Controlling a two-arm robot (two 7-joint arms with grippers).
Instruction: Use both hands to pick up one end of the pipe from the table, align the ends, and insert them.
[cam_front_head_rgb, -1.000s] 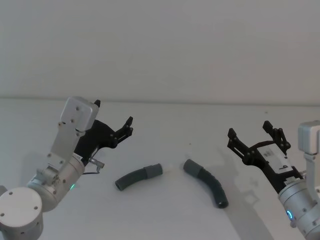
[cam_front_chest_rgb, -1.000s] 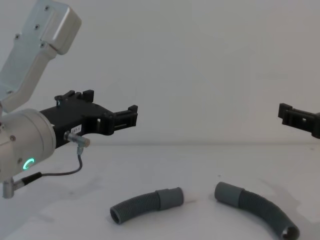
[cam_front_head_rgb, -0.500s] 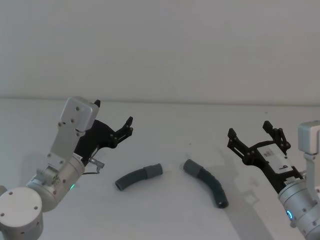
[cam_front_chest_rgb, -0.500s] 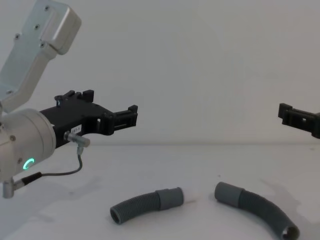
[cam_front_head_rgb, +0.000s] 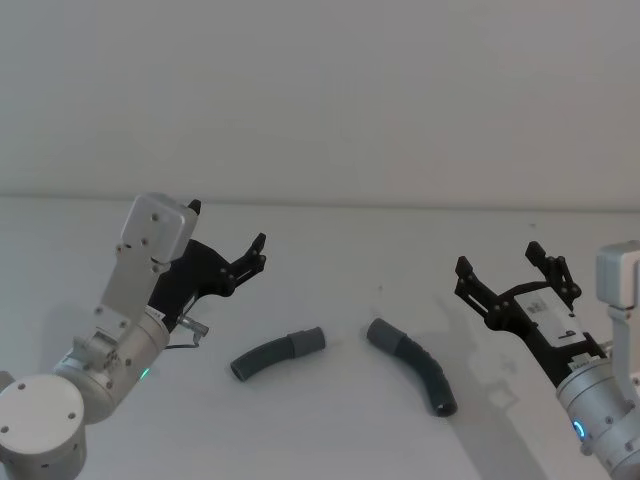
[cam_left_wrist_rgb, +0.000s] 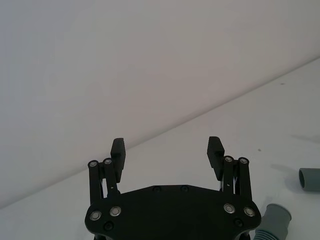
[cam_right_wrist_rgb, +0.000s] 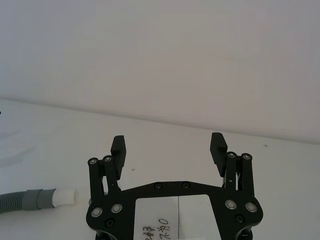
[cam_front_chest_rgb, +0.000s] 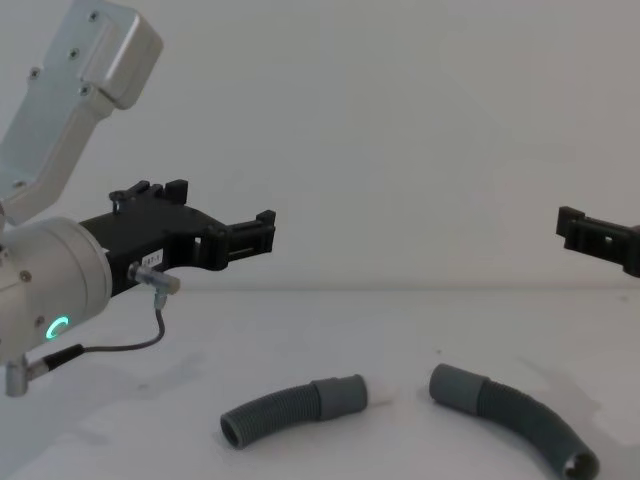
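Note:
Two curved dark-grey corrugated pipe pieces lie on the white table (cam_front_head_rgb: 330, 440). The left piece (cam_front_head_rgb: 272, 356) (cam_front_chest_rgb: 285, 410) points its narrower cuff (cam_front_head_rgb: 309, 339) (cam_front_chest_rgb: 340, 395) toward the right piece (cam_front_head_rgb: 418, 368) (cam_front_chest_rgb: 520, 420), whose wider cuff (cam_front_head_rgb: 380, 332) (cam_front_chest_rgb: 455, 386) faces it across a small gap. My left gripper (cam_front_head_rgb: 228, 225) (cam_front_chest_rgb: 222, 205) (cam_left_wrist_rgb: 167, 147) hovers open above and behind the left piece. My right gripper (cam_front_head_rgb: 498, 260) (cam_right_wrist_rgb: 169, 145) hovers open to the right of the right piece. In the right wrist view the narrower cuff's pale tip (cam_right_wrist_rgb: 65, 196) shows.
A pale grey wall (cam_front_head_rgb: 320, 100) rises behind the table's back edge. A thin cable (cam_front_chest_rgb: 120, 345) hangs from the left wrist. Bare table lies in front of and between the pipe pieces and the arms.

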